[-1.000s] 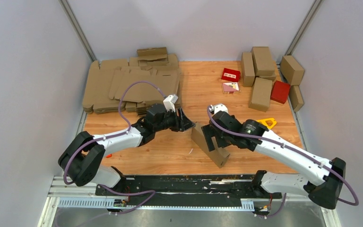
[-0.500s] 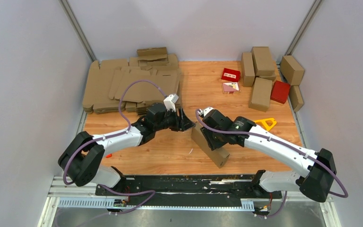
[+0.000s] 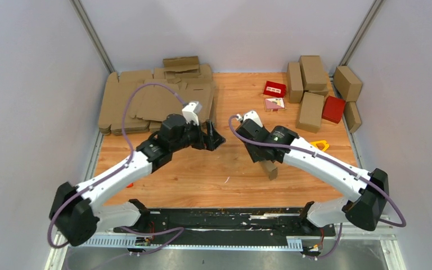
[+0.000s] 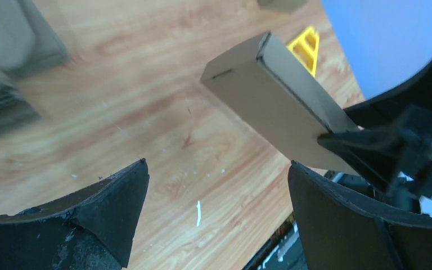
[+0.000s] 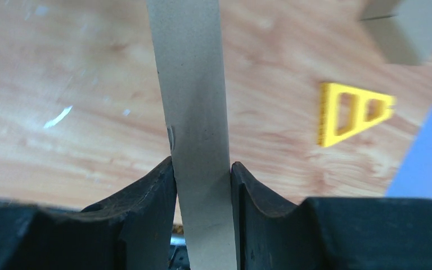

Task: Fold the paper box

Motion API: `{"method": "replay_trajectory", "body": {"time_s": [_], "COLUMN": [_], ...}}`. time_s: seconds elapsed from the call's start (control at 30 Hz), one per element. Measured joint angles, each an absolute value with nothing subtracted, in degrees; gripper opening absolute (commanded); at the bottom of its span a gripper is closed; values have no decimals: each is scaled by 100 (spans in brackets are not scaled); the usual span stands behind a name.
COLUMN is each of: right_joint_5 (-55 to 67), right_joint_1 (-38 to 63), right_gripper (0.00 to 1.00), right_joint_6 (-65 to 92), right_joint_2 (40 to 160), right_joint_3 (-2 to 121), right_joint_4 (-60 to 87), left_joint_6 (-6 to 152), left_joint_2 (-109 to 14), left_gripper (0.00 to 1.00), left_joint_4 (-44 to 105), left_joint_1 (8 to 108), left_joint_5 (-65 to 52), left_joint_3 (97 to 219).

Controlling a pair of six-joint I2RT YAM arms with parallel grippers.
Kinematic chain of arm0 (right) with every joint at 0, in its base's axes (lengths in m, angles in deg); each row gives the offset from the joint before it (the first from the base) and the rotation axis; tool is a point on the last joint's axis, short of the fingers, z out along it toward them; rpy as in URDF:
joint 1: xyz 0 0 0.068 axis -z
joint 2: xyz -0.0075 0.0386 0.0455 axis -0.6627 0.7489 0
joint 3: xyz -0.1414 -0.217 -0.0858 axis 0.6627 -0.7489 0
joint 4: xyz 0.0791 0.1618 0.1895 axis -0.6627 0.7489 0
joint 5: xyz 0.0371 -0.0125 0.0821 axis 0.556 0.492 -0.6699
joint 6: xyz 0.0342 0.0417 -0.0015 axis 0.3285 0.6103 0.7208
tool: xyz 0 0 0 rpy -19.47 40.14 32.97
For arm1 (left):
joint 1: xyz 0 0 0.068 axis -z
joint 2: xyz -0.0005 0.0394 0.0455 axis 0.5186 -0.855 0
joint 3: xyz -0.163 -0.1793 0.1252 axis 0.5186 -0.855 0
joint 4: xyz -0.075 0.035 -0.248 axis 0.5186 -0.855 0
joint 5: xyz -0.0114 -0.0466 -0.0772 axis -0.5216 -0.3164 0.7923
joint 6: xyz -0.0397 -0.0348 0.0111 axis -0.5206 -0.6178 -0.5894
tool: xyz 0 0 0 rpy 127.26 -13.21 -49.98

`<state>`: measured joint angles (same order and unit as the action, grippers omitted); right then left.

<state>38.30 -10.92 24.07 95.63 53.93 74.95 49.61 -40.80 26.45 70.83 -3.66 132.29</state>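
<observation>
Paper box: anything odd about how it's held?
The paper box is pinched near the middle by the right gripper, and it juts out slanted. The left gripper is open, clear of it. No damage visible.

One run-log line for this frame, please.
right gripper: shut on folded brown cardboard box | left gripper: open, empty, apart from box
</observation>
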Motion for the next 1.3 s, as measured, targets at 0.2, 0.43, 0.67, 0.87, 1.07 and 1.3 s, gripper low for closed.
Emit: {"method": "replay_trajectory", "body": {"time_s": [0.2, 0.43, 0.67, 0.87, 1.07, 1.3], "right_joint_5": [5683, 7694, 9095, 9681, 9419, 8936], "right_joint_1": [-784, 456, 1929, 2761, 2984, 2969], "right_gripper": [33, 34, 34, 35, 37, 39], "right_joint_6": [2547, 2853, 3135, 3140, 1808, -316], "right_joint_2": [10444, 12306, 13498, 14973, 15956, 15758], "right_joint_3": [6607, 8121, 8995, 10381, 10668, 9210], "right_joint_4": [7895, 8701, 9145, 9199, 8037, 5490], "left_joint_6": [5411, 5713, 5809, 5820, 5835, 5868], "left_joint_2": [-3027, -3064, -3446, -3446, -3551, -3554], "left_gripper": [100, 100, 100, 100, 100, 100], "left_joint_4": [2240, 2354, 2642, 2929, 3010, 3016], "left_joint_1": [7052, 7052, 7052, 7052, 7052, 7052], "left_joint_5": [-1155, -1572, -1535, -1574, -1572, -1616], "left_joint_3": [13413, 12880, 12484, 12294, 12294, 12294]}}
